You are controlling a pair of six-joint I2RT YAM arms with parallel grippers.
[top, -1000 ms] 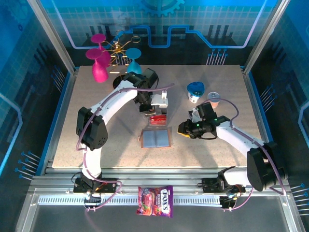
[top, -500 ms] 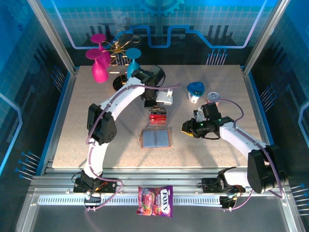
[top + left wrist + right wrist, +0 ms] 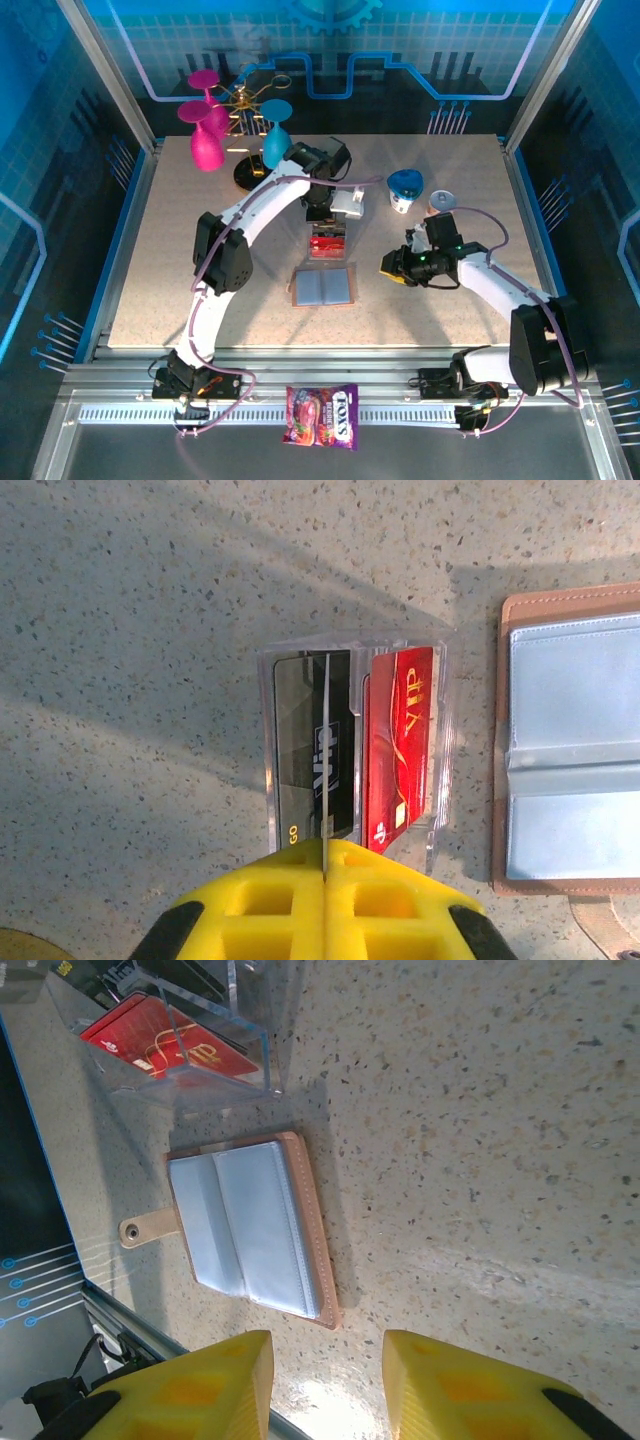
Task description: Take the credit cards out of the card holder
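The wallet [image 3: 323,287] is lying open and flat near the middle of the table [image 3: 236,311], its grey-blue pockets facing up. In the right wrist view the wallet [image 3: 250,1230] is showing no card in those pockets, and its tab is sticking out on one side.

The cards [image 3: 327,244] are sitting in a clear tray [image 3: 327,233] just beyond the wallet, apart from it. From the left wrist view the tray [image 3: 350,745] is holding a black card [image 3: 305,750] and a red card [image 3: 403,745] side by side, with a thin clear divider standing between them. The wallet [image 3: 570,740] is lying just beside the tray.

The left arm [image 3: 265,200] is reaching across to the far side of the tray. The left jaws are pressed together, pinching a thin card edge-on, and hanging above the tray's edge.

The right arm [image 3: 490,275] is stretching in from the right. The right jaws are spread a little, gripping nothing, and hovering to the right of the wallet, apart from it.

A blue-lidded cup [image 3: 404,188] and a pink cup [image 3: 441,200] are standing near the far right. A candy packet [image 3: 322,415] is lying on the rail in front of the table.
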